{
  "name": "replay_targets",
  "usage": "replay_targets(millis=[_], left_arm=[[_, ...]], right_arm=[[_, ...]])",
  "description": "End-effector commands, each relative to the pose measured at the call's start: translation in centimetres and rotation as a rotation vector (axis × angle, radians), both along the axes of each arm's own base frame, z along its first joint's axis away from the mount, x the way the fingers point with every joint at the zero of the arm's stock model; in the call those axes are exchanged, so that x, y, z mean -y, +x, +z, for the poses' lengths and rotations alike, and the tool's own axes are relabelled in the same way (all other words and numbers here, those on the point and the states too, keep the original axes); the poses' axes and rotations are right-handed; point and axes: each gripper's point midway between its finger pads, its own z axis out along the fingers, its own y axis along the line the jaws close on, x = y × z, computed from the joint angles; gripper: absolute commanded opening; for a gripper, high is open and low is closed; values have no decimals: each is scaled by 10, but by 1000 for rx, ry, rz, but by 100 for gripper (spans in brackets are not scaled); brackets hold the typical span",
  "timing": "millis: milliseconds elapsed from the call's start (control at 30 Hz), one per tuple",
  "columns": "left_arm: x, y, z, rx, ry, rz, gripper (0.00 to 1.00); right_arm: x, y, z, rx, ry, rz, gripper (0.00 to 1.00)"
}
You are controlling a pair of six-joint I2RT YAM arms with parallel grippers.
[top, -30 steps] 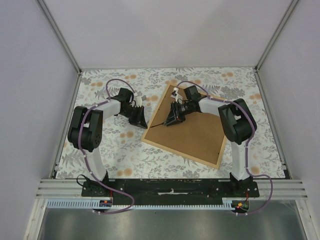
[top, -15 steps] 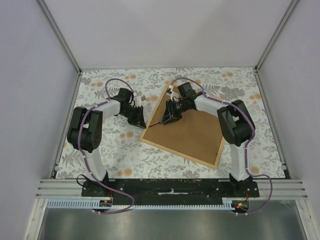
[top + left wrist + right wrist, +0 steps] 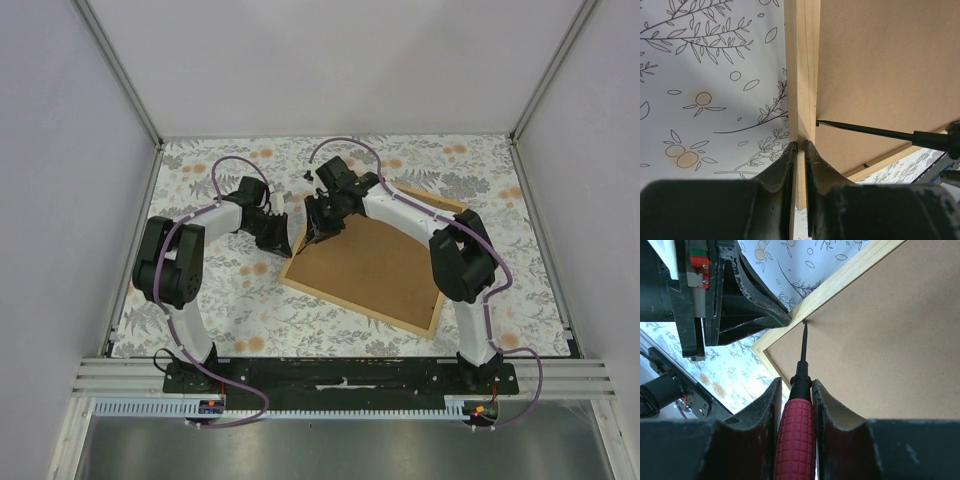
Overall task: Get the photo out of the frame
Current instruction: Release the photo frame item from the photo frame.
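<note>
Light-tan wooden frame (image 3: 360,270) (brown back up) is edge-clamped by left tool (image 3: 800,146); red-handled screwdriver (image 3: 796,430) is held by right tool (image 3: 796,384), tip at board seam.

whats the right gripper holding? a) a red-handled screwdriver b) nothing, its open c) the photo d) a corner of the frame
A: in the right wrist view the right gripper is shut on the red handle of a screwdriver, whose tip sits at the inner edge of the frame.
</note>
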Motion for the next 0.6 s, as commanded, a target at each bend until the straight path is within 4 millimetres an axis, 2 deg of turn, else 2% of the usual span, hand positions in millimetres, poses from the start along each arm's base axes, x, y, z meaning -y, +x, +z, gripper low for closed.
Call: replay_targets(millis=[0,67,200,233,267,333,433,567], left_arm=[[17,-4,0,22,-19,-26,16],[15,0,4,40,-10,-26,16],[13,12,19,69,-1,-26,16],[14,17,24,81,0,-28,20],[14,19,27,87,4,-31,29],[13,28,34,109,26,-26,36],[10,40,39,131,79,-16,43],[7,43,33,119,149,-6,45]], right_arm=[[-65,-27,74,46,261,162,0],[-56,-26,74,61,253,170,0],[-22,-22,90,108,286,216,0],[-10,-20,92,123,292,227,0],[2,-16,96,137,300,233,0],[24,-13,99,143,321,249,0],[50,-17,85,131,315,275,0],[72,-20,53,117,283,257,0]])
